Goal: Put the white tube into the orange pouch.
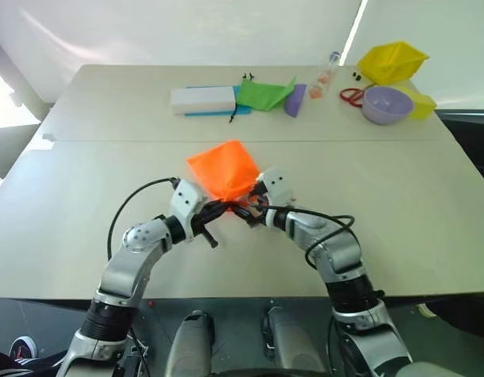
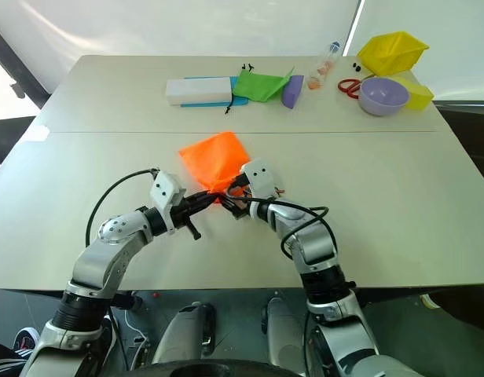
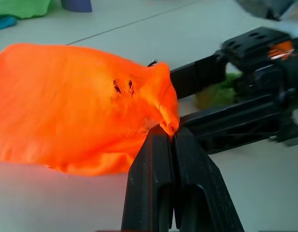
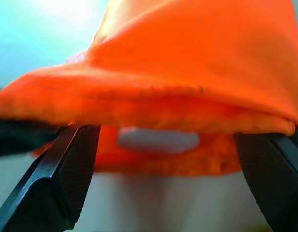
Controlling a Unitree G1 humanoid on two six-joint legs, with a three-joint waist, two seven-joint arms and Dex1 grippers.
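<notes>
- White tube (image 4: 158, 140): in my right wrist view a pale, rounded end sits inside the mouth of the orange pouch, framed by orange fabric above and below. I judge the tube to be in, or very nearly in; how deep it sits I cannot tell.
- Orange pouch (image 1: 224, 169): lifted at its near edge, the body lying out toward 12 o'clock from my two claws, near the middle of the tabletop (image 1: 85, 236). Its mouth faces 6 o'clock, toward me.
- Left claw (image 3: 171, 140): closed tight on a pinch of the pouch's rim, holding the mouth up from about 8 o'clock of the pouch.
- Right claw (image 4: 166, 159): spread wide, its two black fingers (image 4: 67, 169) standing either side of the pouch mouth and touching nothing that I can see; the tube lies between them and just beyond, free of my grip. It sits at about 5 o'clock of the pouch.
- Progress, as a judgement: insertion looks done or almost done; what remains is to confirm the tube stays inside, back the right claw away and let the pouch settle.
- Surroundings at the far edge, well apart: white box (image 1: 203, 100), green pouch (image 1: 264, 93), purple bowl (image 1: 387, 104), yellow container (image 1: 393, 61).
</notes>
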